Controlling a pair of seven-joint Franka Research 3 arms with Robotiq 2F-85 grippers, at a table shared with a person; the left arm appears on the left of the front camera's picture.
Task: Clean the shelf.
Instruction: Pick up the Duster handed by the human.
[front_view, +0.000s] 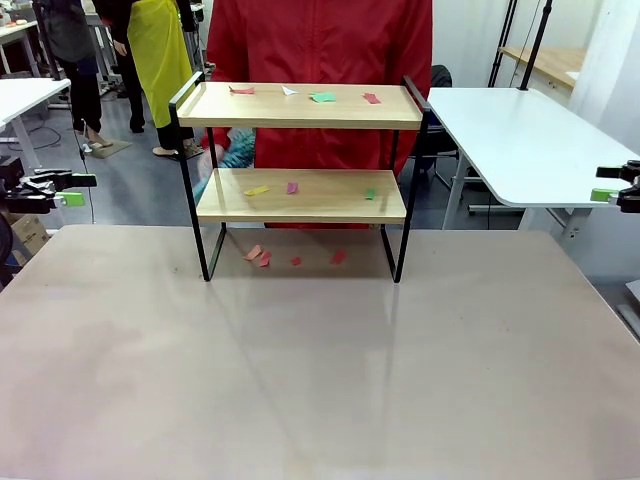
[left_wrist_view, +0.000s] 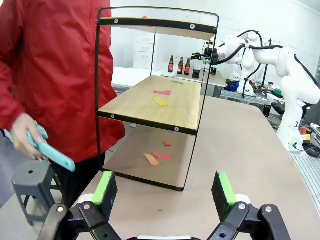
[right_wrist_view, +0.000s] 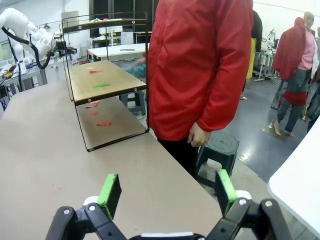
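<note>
The shelf (front_view: 300, 195) stands at the far side of the table, a two-tier rack of light wood in a thin black frame. Small coloured paper scraps lie on its top board (front_view: 322, 97), its lower board (front_view: 292, 187) and the table beneath it (front_view: 296, 259). My left gripper (front_view: 62, 190) hangs open off the table's left edge; the left wrist view has its fingers (left_wrist_view: 162, 192) spread, facing the shelf (left_wrist_view: 150, 100) end-on. My right gripper (front_view: 610, 187) is open at the far right, its fingers (right_wrist_view: 167, 192) wide apart with nothing between them.
A person in a red jacket (front_view: 320, 40) stands behind the shelf, holding a teal tool (left_wrist_view: 50, 150) in one hand. A white side table (front_view: 520, 140) stands at the right. A dark stool (right_wrist_view: 217, 150) sits beside the person.
</note>
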